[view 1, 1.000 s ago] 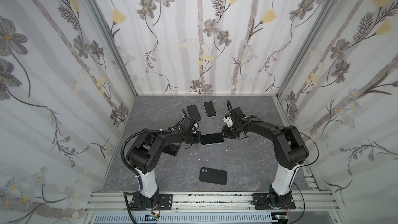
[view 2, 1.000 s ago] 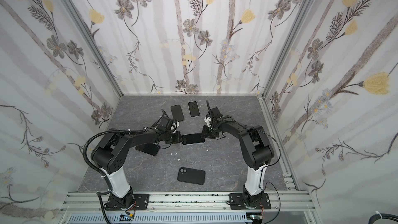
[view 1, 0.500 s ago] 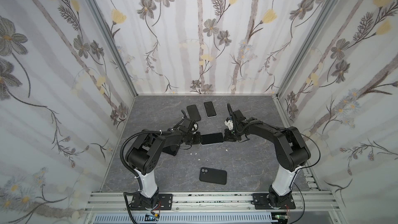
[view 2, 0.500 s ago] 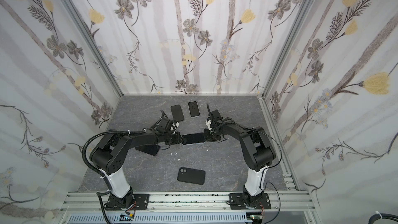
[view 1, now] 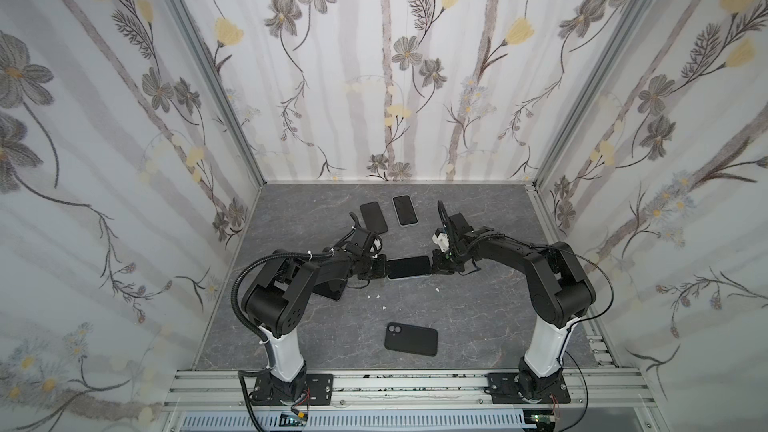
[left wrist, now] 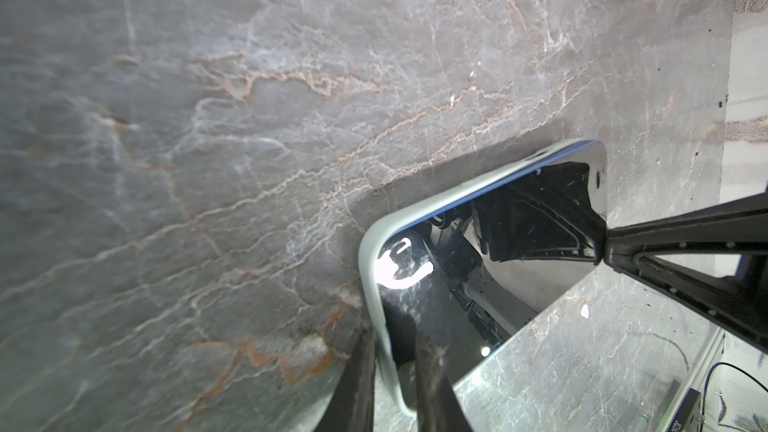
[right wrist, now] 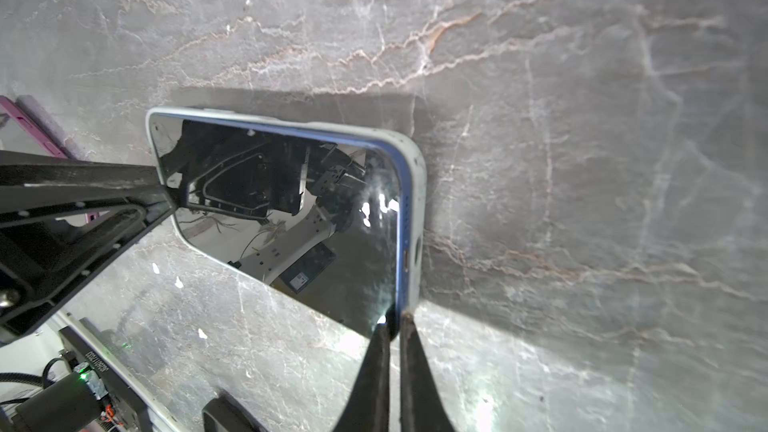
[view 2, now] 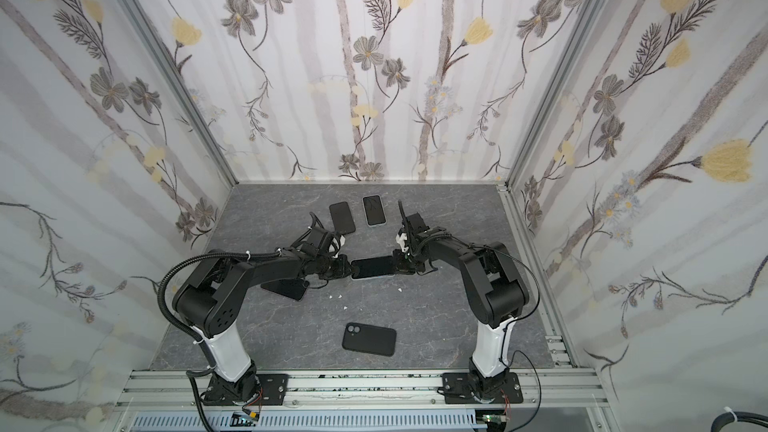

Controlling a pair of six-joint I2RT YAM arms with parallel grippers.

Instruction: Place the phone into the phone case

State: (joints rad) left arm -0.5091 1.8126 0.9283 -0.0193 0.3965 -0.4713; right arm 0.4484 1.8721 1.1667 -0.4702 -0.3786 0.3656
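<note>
Seating phone (right wrist: 291,201) in pale case (right wrist: 417,184): left gripper (left wrist: 397,376) clamps one end, right gripper (right wrist: 394,326) pinched shut at a corner; I'd next press it home.

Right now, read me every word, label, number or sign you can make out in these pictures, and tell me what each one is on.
No text reads clearly.
Black box, right wrist view: a row of white printed characters, too blurred and tilted to read.
Sticker mirrored in the screen of the phone: print too small to read.
</note>
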